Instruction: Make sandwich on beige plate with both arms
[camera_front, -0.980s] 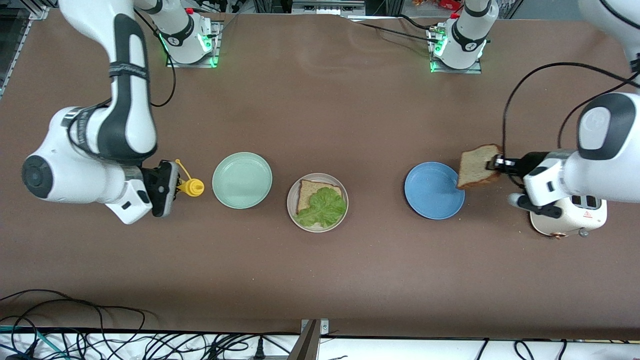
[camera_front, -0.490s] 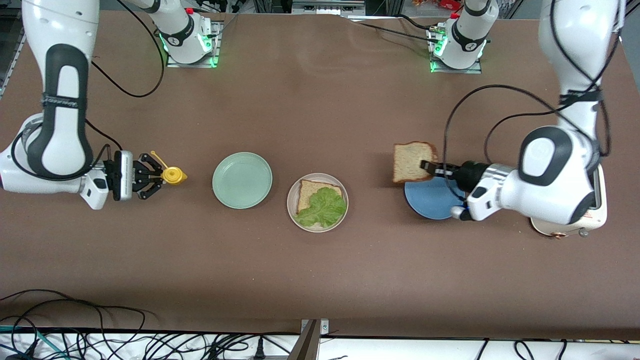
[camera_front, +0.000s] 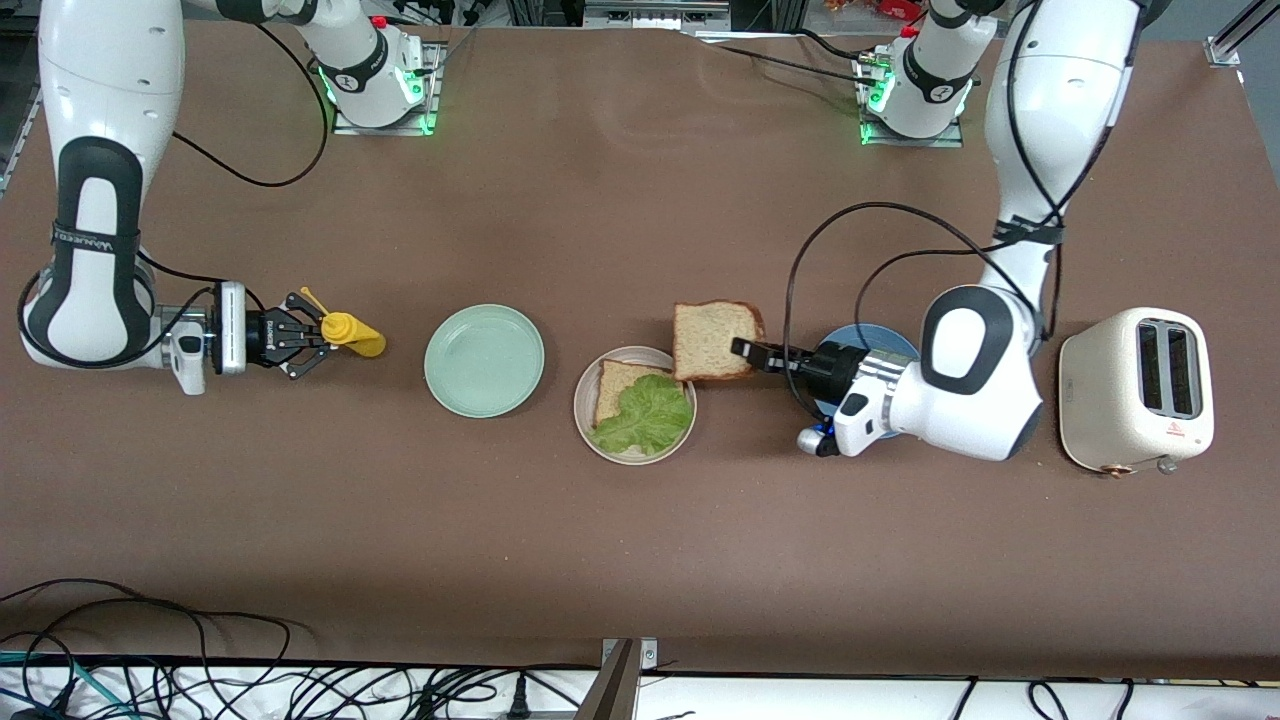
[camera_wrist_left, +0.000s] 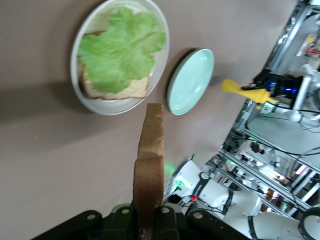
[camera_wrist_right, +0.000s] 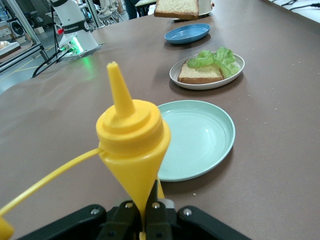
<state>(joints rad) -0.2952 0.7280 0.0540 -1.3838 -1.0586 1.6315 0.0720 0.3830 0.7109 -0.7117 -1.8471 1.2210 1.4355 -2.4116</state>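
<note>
Top bread slice (camera_front: 714, 340), clamped in left end effector (camera_front: 745, 349), has been carried from over blue plate (camera_front: 868, 341) to beige plate (camera_front: 634, 452) rim w/ bread + lettuce (camera_front: 645, 413), so placement looks imminent; mustard bottle (camera_front: 352, 333) gripped by right end effector (camera_front: 318, 334).

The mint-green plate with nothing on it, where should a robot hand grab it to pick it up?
Probably by its raised rim: the mint-green plate lies flat and shallow, so only the rim gives the fingers something to pinch. Come from above at the edge toward the right arm's end, near the right gripper, which is shut on the yellow squeeze bottle.
</note>
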